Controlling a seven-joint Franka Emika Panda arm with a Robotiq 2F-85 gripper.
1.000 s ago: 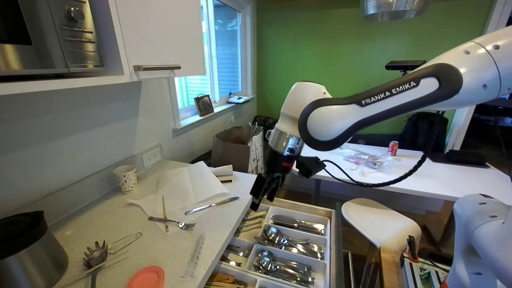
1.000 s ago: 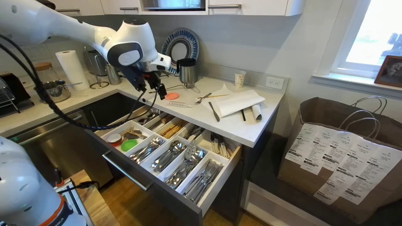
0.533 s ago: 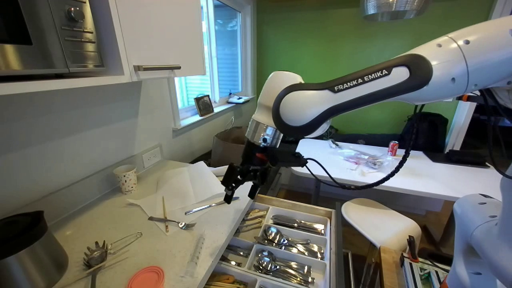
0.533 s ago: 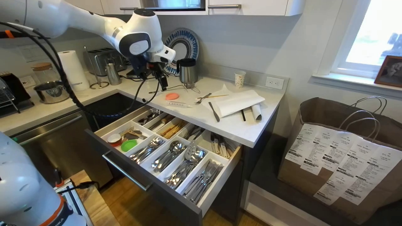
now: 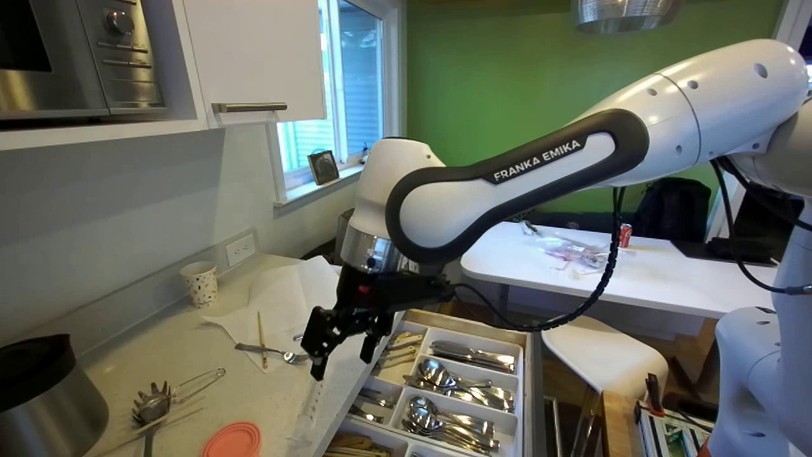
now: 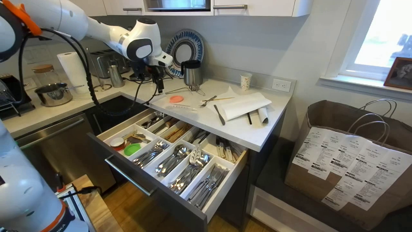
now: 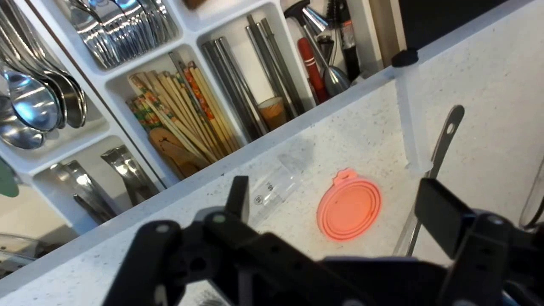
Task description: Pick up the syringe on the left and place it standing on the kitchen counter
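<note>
A clear syringe (image 5: 309,409) lies on its side near the front edge of the cream-white kitchen counter (image 5: 247,393). Its printed barrel shows in the wrist view (image 7: 274,189), partly hidden behind a fingertip. A second translucent syringe-like piece with a black tip (image 7: 410,114) lies farther right in the wrist view, across the metal handle of a utensil. My gripper (image 5: 342,363) is open and empty above the counter's front edge, fingers pointing down. In the wrist view the fingertips (image 7: 333,191) are wide apart, with a pink-orange lid (image 7: 349,208) visible between them on the counter below.
An open drawer (image 6: 180,209) of cutlery sits below the counter edge. A steel kettle (image 6: 193,74), a pasta server (image 5: 152,406), a fork (image 5: 273,351), paper (image 6: 248,104) and a patterned cup (image 5: 200,284) stand or lie on the counter.
My gripper has moved left and, lately, down in an exterior view, from beside the knife to above the clear syringe's end. It stays open. The objects on the counter have not moved.
</note>
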